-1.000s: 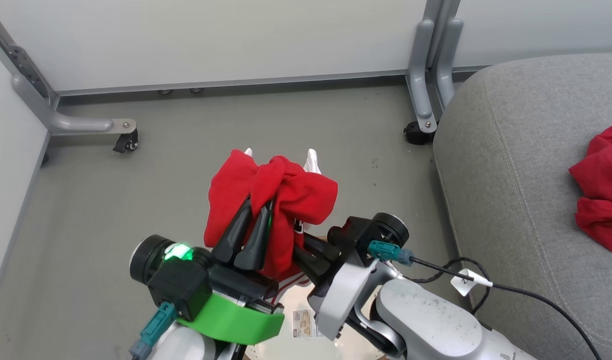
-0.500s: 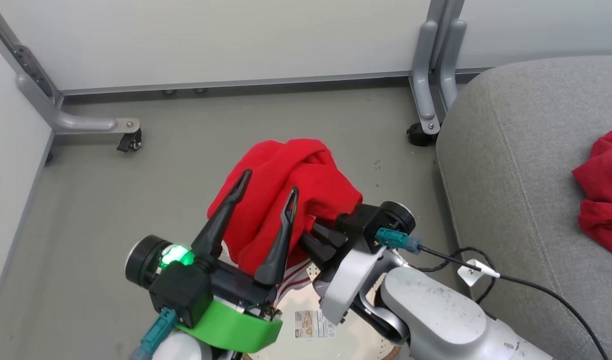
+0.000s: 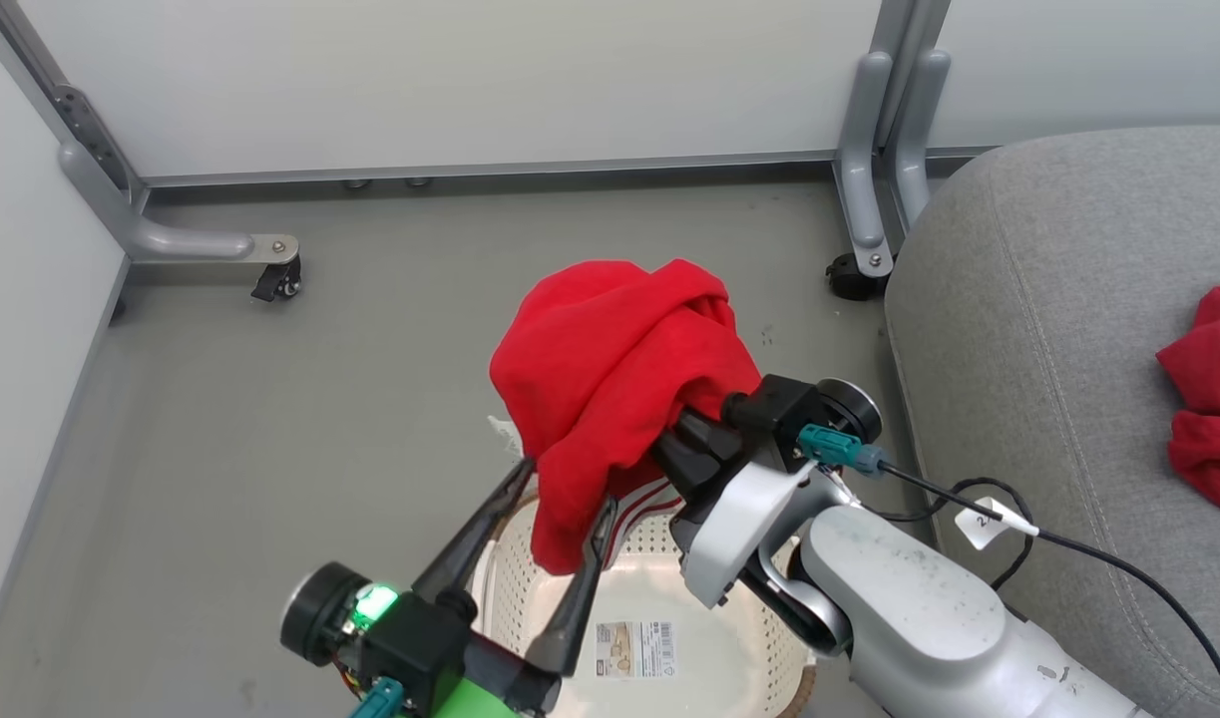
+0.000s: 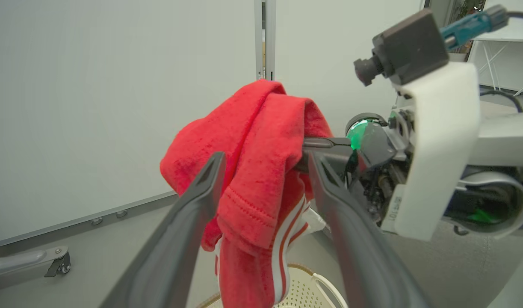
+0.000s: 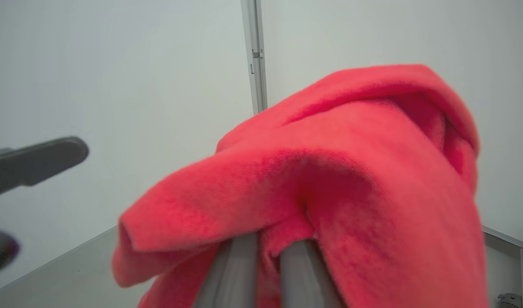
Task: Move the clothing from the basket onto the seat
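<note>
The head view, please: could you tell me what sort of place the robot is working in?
Probably a partitioned lab or test bay: pale partition panels on grey metal frames with castors, a grey floor, and a grey seat beside a laundry basket.
</note>
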Tool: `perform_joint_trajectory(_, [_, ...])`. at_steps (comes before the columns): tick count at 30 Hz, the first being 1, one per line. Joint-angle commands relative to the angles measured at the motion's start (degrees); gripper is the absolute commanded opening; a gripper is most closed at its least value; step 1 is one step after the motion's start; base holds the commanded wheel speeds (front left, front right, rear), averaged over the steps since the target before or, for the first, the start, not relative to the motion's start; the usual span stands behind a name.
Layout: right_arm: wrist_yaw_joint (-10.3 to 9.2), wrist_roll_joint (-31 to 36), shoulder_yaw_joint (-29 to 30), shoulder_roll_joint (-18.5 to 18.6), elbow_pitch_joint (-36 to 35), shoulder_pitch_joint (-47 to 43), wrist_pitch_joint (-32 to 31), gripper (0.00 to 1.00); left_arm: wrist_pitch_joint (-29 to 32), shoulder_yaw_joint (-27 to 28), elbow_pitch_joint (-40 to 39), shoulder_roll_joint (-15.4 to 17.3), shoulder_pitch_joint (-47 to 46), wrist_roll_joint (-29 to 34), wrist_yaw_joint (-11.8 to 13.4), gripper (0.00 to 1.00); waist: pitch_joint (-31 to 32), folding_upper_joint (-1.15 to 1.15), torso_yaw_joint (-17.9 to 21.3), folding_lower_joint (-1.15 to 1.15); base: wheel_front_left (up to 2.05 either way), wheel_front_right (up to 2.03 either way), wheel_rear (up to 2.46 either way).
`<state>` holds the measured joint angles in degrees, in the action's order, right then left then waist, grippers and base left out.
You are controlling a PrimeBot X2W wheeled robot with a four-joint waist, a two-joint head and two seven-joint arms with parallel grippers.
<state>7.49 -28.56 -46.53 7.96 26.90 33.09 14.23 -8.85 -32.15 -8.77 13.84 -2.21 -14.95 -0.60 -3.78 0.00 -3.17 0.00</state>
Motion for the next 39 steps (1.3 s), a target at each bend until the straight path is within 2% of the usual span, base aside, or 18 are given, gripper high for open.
perform_joint_trajectory(1, [0.0,0.3,0.5,0.2,0.3,-0.6,0.4,0.0,0.2,-0.4,0.8,0.7,1.2,-0.6,-0.5,1.0,0.0,0.0,0.0,0.0,0.0,0.0,0.0])
perform_joint_trajectory(7, [0.0,1.0,2.0,0.4,0.9,-1.2,0.4,0.0,0.3,-2.5,4.1,0.4,2.0,-0.9,-1.6,1.0,-0.2,0.0,0.6,0.0,0.0,0.0,0.0])
perform_joint_trajectory(13, [0.0,1.5,3.4,0.8,0.9,-1.7,0.2,0.0,-0.7,-2.7,6.1,0.0,1.4,-0.8,-1.1,1.0,-0.7,0.0,1.5,0.0,0.0,0.0,0.0])
perform_joint_trajectory(18, [0.0,2.1,4.4,0.9,0.2,-1.4,-0.4,0.0,-1.0,-2.4,6.6,0.2,0.1,-0.6,-0.8,1.0,-2.1,0.0,3.8,0.0,0.0,0.0,0.0])
perform_joint_trajectory(28, [0.0,3.3,7.7,1.3,-0.4,-1.0,0.0,0.0,0.5,-1.9,6.0,2.1,-2.7,0.8,-0.5,1.0,-5.4,0.0,12.3,0.0,0.0,0.0,0.0])
perform_joint_trajectory(39, [0.0,4.8,13.9,0.9,-0.9,-1.7,0.7,0.0,3.7,-1.7,3.9,4.2,-6.1,2.1,-0.5,1.0,-9.4,0.0,25.2,0.0,0.0,0.0,0.0])
